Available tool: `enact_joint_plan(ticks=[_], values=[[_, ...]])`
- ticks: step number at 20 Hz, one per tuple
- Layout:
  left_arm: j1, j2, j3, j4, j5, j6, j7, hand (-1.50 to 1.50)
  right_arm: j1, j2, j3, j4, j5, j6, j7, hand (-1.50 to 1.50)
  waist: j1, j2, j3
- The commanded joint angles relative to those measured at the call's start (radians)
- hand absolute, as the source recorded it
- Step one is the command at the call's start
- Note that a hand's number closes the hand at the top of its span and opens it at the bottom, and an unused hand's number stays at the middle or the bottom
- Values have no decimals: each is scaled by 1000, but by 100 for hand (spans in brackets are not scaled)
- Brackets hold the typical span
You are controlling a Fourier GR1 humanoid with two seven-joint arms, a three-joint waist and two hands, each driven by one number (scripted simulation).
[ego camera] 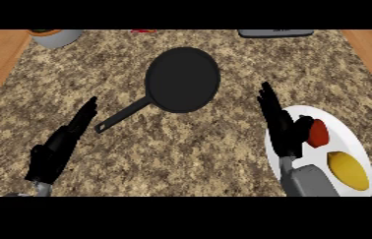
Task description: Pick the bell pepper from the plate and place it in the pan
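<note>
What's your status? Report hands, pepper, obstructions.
Right hand open beside red bell pepper, not gripping. Left hand open, idle. Pepper on white plate with yellow item. Pan empty, path unobstructed.

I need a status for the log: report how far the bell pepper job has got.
Nothing is finished: the pan holds nothing. In hand: the right hand is over the white plate's left edge, thumb beside the red bell pepper, not closed on it. The left hand rests open at lower left. Left: grasp, carry, place in the pan.
</note>
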Motion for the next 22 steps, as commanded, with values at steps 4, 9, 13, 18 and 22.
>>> enact_joint_plan(ticks=[4, 9, 13, 18, 22], values=[[10, 11, 71, 45, -72, 79, -7, 0, -124, -205, -259, -67, -110, 50, 92, -150, 30, 26, -16], [69, -22, 64, 20, -70, 138, 38, 0, -7, -364, -412, 82, 30, -225, 183, -150, -12, 20, -18], [76, -46, 69, 39, -82, 158, 41, 0, 170, -516, -393, -45, 37, -119, 336, -150, -6, 19, -18], [61, -37, 67, 43, -95, 140, 45, 0, 225, -735, -336, -104, 115, 83, 396, -150, 14, 24, -17], [79, -47, 59, -11, -105, 141, 59, 0, 234, -805, -328, -163, 73, 240, 454, -150, 32, 23, -16]])
